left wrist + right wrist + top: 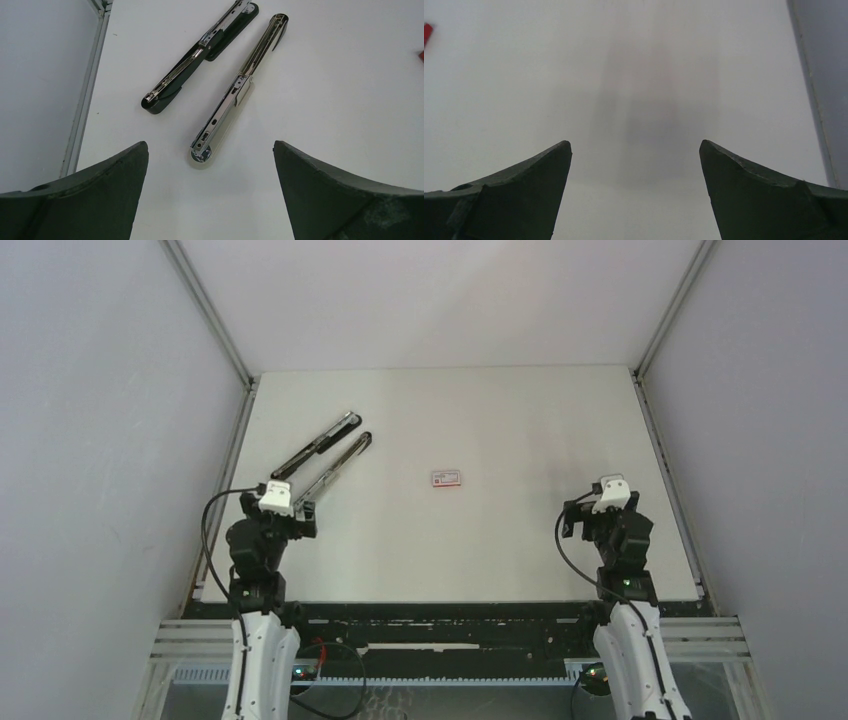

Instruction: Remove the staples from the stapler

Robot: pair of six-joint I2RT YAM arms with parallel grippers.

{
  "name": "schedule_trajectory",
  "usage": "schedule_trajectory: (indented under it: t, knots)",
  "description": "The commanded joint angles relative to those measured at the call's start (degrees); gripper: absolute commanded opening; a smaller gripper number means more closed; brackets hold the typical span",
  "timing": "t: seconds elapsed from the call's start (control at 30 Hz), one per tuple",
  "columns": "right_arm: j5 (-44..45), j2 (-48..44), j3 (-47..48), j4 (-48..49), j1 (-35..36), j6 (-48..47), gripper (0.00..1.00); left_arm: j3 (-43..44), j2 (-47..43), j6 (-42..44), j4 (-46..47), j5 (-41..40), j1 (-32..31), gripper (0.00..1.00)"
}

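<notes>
- While both arms sit at the near edge of the bench (520,540), neither one holds anything.
- The left fingers (100,190) are spread wide apart and hang above the bench.
- Two staplers lie on the far left part of the bench, just ahead of the left fingers.
- Each is spread open into one long bar, and they lie side by side: a black bar (200,52) on the left and a shiny silver bar (235,85) on the right.
- In the left wrist view, the near end of the silver bar shows in the gap between the left fingers and does not touch them.
- The right fingers (764,195) are wide apart too, over the right side of the bench, well apart from the staplers.
- A small red-and-white box (446,478) lies flat near the middle of the bench, to the right of the staplers and not touching them.
</notes>
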Motion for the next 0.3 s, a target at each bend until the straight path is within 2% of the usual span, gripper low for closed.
schedule_trajectory:
  t: [0.0,0.27]
  knots:
    - [0.1,-6.3,0.1,5.3,-0.4,-0.6,1.0,-2.4,-1.1,1.4,5.1,0.8,0.4,1.0]
    - [-1.9,-7.9,-0.9,5.2,-0.5,-0.3,1.0,-3.1,-2.7,0.4,4.7,1.1,0.4,1.0]
